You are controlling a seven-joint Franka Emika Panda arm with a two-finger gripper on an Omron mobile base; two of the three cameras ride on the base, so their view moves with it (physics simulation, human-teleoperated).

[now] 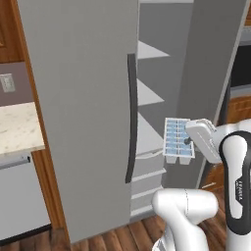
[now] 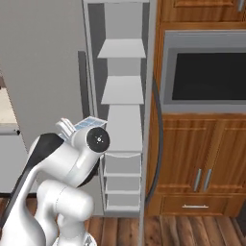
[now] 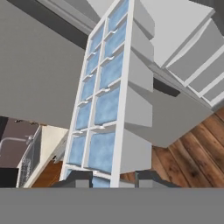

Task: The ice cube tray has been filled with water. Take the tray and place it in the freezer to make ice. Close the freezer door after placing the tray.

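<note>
The claw (image 3: 107, 178) is closed on the near end of the ice tray (image 1: 177, 139), one dark fingertip on each side of the tray's end wall. The tray extends straight out ahead of the claw, and its two rows of cells show pale blue water (image 3: 106, 105); seen from the left base view it is held roughly level, so a spill is unlikely. Just beyond the far end of the tray stands the open freezer (image 2: 123, 125), with white shelves (image 2: 122, 90) stacked above the claw's level and drawers (image 2: 122, 166) below it. To the claw's right, the freezer door (image 2: 153, 120) stands swung wide open. The carry is judged under way, with the tray not yet inside. The next move calls for keeping the tray level, advancing it onto a shelf, releasing, withdrawing, then swinging the door shut.
</note>
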